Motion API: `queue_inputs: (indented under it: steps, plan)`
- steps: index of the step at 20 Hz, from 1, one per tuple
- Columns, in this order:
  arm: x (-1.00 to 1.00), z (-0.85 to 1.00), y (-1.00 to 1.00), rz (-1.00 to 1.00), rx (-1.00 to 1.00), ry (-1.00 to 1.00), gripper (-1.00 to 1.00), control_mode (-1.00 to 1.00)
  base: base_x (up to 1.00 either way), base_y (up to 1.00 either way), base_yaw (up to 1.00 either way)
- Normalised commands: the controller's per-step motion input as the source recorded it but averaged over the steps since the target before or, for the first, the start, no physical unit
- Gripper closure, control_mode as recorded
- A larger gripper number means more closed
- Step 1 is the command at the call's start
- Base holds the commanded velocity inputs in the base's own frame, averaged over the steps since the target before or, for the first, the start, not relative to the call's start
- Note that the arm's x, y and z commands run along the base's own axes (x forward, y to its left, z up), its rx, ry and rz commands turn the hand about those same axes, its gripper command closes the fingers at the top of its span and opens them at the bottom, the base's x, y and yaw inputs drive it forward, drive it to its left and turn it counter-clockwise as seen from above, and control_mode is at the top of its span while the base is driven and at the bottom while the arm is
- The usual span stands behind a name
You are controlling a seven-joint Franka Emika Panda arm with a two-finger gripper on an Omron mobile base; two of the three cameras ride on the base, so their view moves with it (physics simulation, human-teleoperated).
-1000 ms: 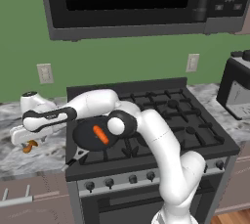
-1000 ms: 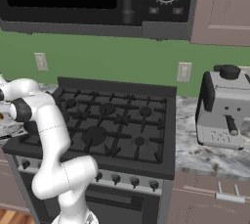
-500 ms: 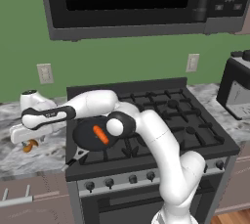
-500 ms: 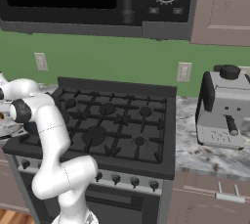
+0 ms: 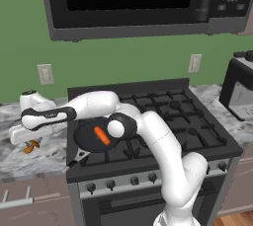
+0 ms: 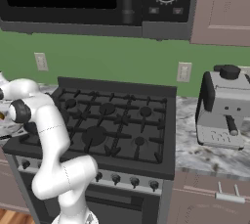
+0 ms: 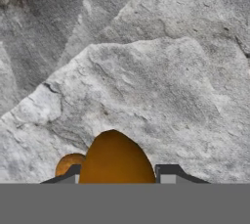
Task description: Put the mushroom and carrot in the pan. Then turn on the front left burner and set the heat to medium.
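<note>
The brownish-orange mushroom (image 7: 115, 159) sits between my two fingertips (image 7: 168, 172), which press on both its sides above the grey marble counter (image 7: 146, 71). In the left base view my gripper (image 5: 30, 142) hangs over the counter left of the stove, shut on the mushroom (image 5: 32, 146). The dark round pan (image 5: 94, 136) rests on the stove's front left, covering the front left burner. The bright orange carrot (image 5: 102, 135) lies inside the pan, partly beside my arm's joint.
The stove's knobs (image 5: 111, 184) run along its front panel. A microwave (image 5: 133, 3) hangs above the stove. A coffee machine (image 6: 223, 105) stands on the counter to the right. My arm (image 5: 94, 106) stretches across the stove's left side.
</note>
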Motion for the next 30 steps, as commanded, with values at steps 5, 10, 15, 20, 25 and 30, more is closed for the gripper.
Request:
queue_inputs:
  steps: [5,10,15,20,25,30]
  plan:
    - [-0.02,0.0,0.0,0.0,0.0,0.0,1.0,-1.0,0.0,0.0,0.0]
    - [-0.35,0.49,-0.23,0.0,0.03,0.0,1.0,-1.0,0.0,0.0,0.0]
    - [-0.53,0.6,-0.59,0.0,0.12,-0.01,1.0,-1.0,0.0,0.0,0.0]
    - [-0.61,0.22,-0.95,-0.01,0.15,-0.07,1.0,-1.0,0.0,0.0,0.0]
    - [-0.48,0.0,-1.0,-0.02,0.1,-0.11,1.0,-1.0,0.0,0.0,0.0]
    - [-0.43,0.1,-0.96,0.0,0.02,-0.11,1.0,-1.0,0.0,0.0,0.0]
